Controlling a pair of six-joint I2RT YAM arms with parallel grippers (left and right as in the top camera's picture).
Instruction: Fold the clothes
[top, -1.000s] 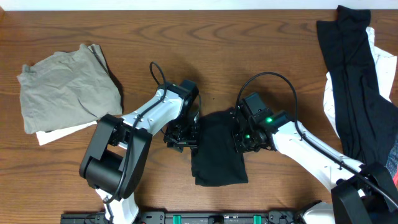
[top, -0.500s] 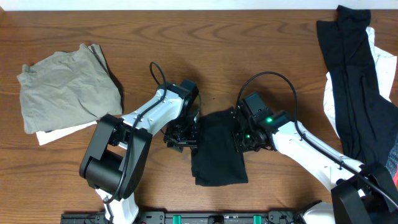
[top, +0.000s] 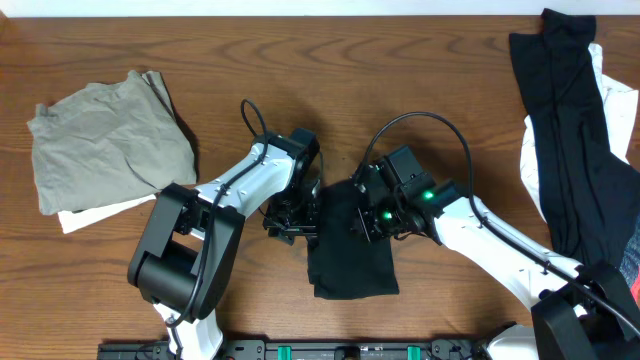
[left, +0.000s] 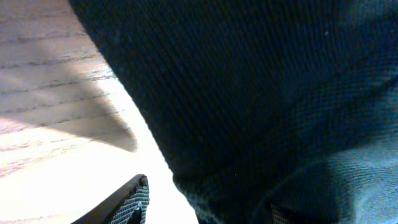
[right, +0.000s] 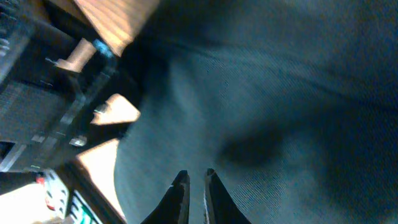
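A black garment (top: 352, 250) lies folded in a narrow rectangle at the table's middle front. My left gripper (top: 296, 222) is low at its left edge. In the left wrist view the jaws (left: 205, 208) are apart, one finger on the wood, the other dark against the black fabric (left: 261, 93). My right gripper (top: 366, 215) is over the garment's upper part. In the right wrist view its fingers (right: 194, 182) are nearly together, just above the black fabric (right: 267, 112), holding nothing that I can see.
An olive-grey garment (top: 105, 140) lies folded at the far left on a white piece (top: 95, 212). A long black garment (top: 565, 130) lies over a white piece (top: 612, 110) at the right edge. Bare wood (top: 400, 60) runs across the back.
My right gripper has shifted a little to the left and back over the black garment. My left arm and the garment have not moved.
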